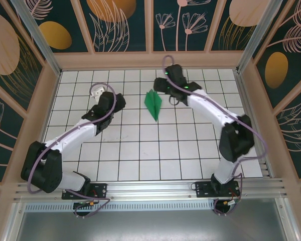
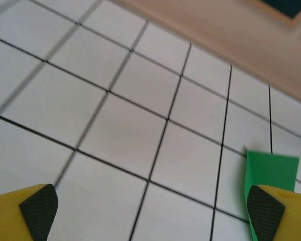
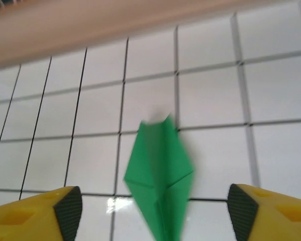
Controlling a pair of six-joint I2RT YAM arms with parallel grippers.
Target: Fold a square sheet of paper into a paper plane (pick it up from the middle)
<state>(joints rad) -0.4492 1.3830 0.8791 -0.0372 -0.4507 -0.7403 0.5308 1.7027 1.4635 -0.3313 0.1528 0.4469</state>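
From my seat, nearest at 6 o'clock in the top view, both arm bases are bolted to a metal rail along the near edge. Beyond it runs the table, a white surface ruled into square tiles by thin black lines.

The left arm reaches from 7 o'clock toward 11. Its wrist camera shows me the left gripper spread wide, with yellow fingers and black checkered pads at the frame's two bottom corners and bare tiles between them. A green corner peeks from behind the pad at 4 o'clock; I can't tell whether they touch.

The right arm climbs from 5 o'clock toward 12. The right gripper is also wide apart and grips nothing.

The paper plane lies on the tiles just past the table's middle, toward 12 o'clock, with its nose aimed at about 6 and its broad tail away from me. It sits between the two grippers, with the left one at its 9 o'clock and the right one at about 1. In the right wrist view it looks blurred, low between the pads.

Farthest off, pale wood walls frame dark teal panels painted with orange ovals and peach leaves and flowers.
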